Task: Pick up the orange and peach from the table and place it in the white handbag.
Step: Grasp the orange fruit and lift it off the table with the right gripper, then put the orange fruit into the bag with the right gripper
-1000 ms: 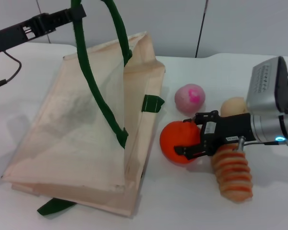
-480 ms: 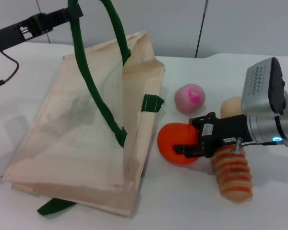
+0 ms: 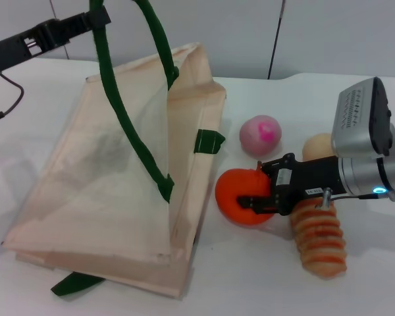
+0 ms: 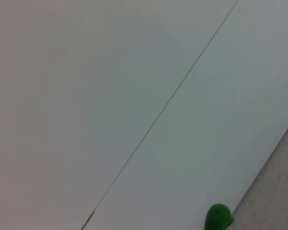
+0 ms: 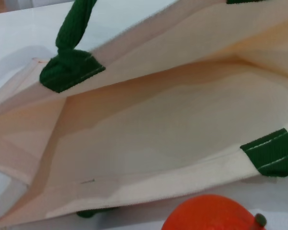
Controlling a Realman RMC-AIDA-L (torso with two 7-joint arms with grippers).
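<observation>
Right gripper low over table, fingers closing around orange, arm reaching in from right. Left gripper raised at far left, pinching green strap.

The right arm is a big silver-grey block with rows of tiny dots. Its claw is black. The left arm is thin, black, with a black cable.
</observation>
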